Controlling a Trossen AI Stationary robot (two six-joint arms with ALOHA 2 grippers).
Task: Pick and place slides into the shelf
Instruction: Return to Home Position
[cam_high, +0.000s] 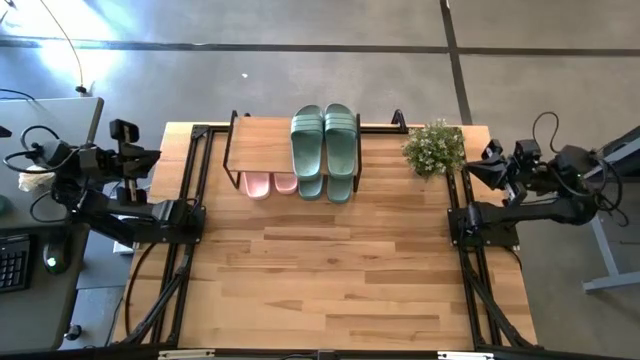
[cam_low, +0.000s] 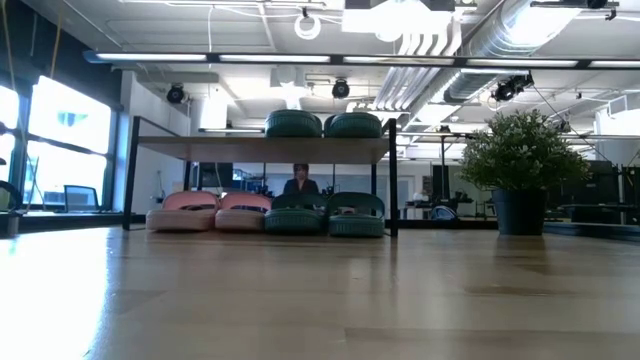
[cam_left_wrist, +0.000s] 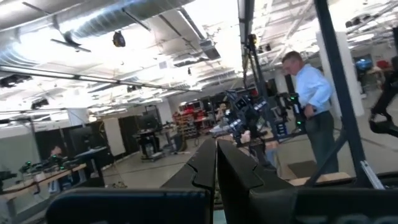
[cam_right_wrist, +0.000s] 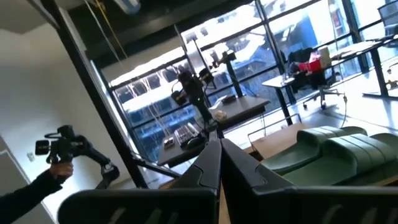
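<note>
Dark green rubber, ribbed across the strap: the top green pair (cam_high: 307, 135) lies side by side on the light plank of the shelf (cam_high: 260, 145), toward its right end; the left part of the plank is bare. Under the plank, on the table (cam_high: 330, 280), the lower green pair (cam_low: 295, 213) sits directly below them; the pink pair (cam_low: 184, 212) sits just beside that pair, to its left. All six slides are in the shelf, so I judge the placing done, with only the parking of your arms in hand.

Every slide lies with its long axis running from the table's far edge toward the near edge; the lower slides poke out a little past the plank's near side. A potted plant (cam_high: 434, 148) stands just off the shelf's right end, between the shelf and your right arm.

Your left gripper (cam_left_wrist: 216, 144) sits folded at the table's left side, well apart from the shelf; its fingers are pressed together with nothing between them. Your right gripper (cam_right_wrist: 219, 142) sits folded at the right edge, beyond the plant; it too is closed and empty, and its camera looks across at the top green pair.

From either arm the shelf lies inward and toward the far edge; your right arm is the nearer one to both green pairs, your left to the pink pair. A person (cam_left_wrist: 311, 93) in a light blue shirt stands in the room beyond the table.
</note>
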